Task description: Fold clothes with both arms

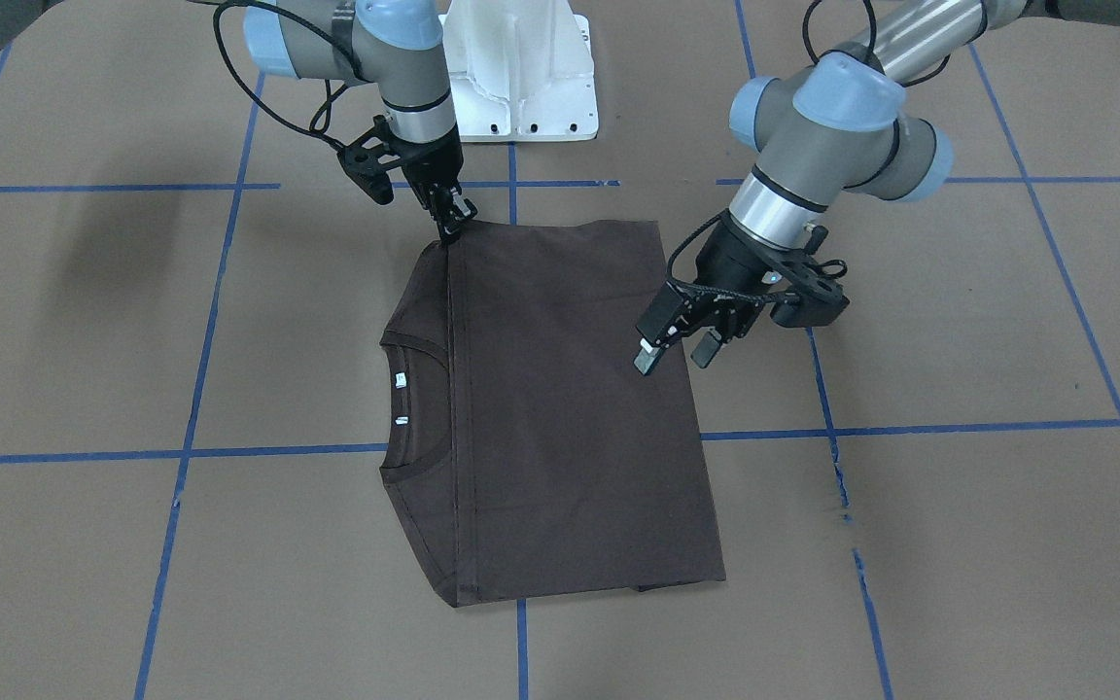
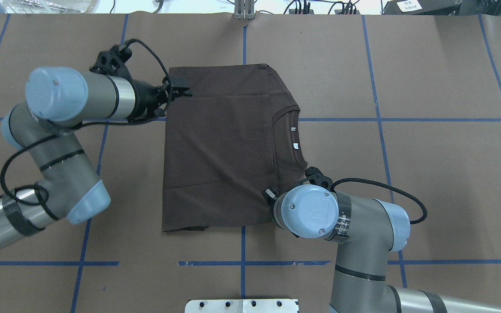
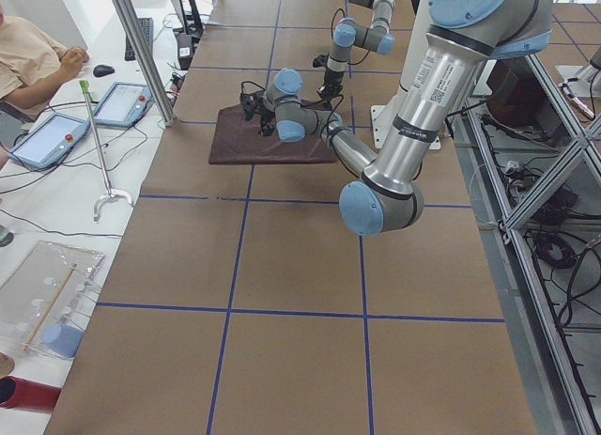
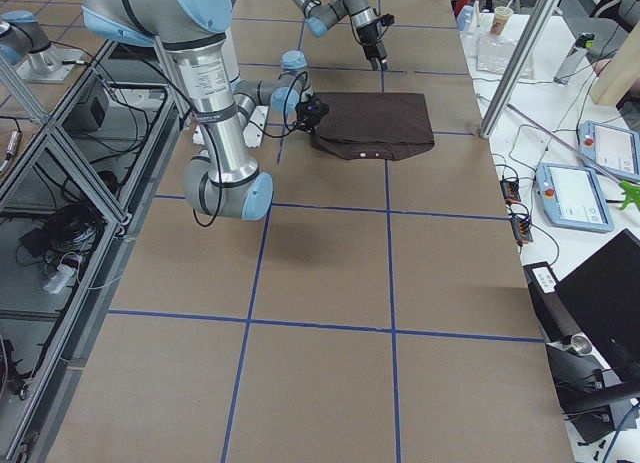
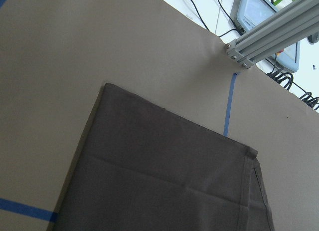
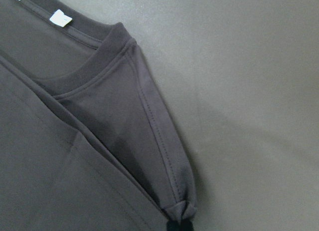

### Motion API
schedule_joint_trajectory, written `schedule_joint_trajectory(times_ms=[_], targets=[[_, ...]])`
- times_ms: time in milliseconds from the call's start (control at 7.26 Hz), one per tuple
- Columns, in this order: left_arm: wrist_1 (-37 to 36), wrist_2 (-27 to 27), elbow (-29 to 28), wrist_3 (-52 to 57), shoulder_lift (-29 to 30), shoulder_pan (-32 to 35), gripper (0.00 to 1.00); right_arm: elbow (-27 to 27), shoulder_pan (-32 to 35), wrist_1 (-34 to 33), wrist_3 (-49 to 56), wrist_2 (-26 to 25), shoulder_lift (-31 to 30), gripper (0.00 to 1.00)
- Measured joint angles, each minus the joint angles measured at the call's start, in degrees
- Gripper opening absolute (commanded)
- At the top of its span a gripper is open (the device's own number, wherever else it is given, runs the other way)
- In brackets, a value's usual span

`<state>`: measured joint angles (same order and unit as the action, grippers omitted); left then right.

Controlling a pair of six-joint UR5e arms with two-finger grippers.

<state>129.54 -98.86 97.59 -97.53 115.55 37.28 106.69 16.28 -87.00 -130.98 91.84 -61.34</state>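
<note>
The dark brown T-shirt (image 1: 560, 408) lies folded into a rectangle on the table, with its collar (image 1: 414, 340) and white neck tags (image 1: 401, 381) showing on one side. My right gripper (image 1: 453, 231) is shut on the shirt's corner nearest the robot base. The right wrist view shows that corner bunched (image 6: 179, 208) at the fingertips. In the overhead view this gripper is hidden under its wrist (image 2: 307, 211). My left gripper (image 1: 677, 357) is open and empty, hovering well above the shirt's opposite side edge (image 2: 184, 89). The left wrist view shows the shirt (image 5: 164, 181) and the table below.
The table is brown paper with blue tape lines (image 1: 521, 452). The white pedestal base (image 1: 521, 78) stands behind the shirt. Past the table's far edge there is a metal post (image 4: 510, 63), tablets (image 3: 47, 139) and a seated operator (image 3: 28, 59).
</note>
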Motion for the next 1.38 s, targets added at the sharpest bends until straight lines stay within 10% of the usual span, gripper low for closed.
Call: schedule_joint_trajectory(times_ms=[1102, 1240, 1378], targets=[[-11.5, 12.3, 11.9, -15.6, -12.9, -23.1, 0.83, 1.6, -0.1, -0.8, 0.0, -0.1, -0.8, 0.00], [-11.6, 12.3, 11.6, -15.7, -12.9, -23.4, 0.69, 1.7, -0.1, -1.0, 0.0, -0.1, -0.8, 0.00], [-11.6, 12.3, 11.5, -15.8, -13.0, -23.6, 0.31, 1.7, -0.1, -1.1, 0.0, -0.1, -0.7, 0.00]])
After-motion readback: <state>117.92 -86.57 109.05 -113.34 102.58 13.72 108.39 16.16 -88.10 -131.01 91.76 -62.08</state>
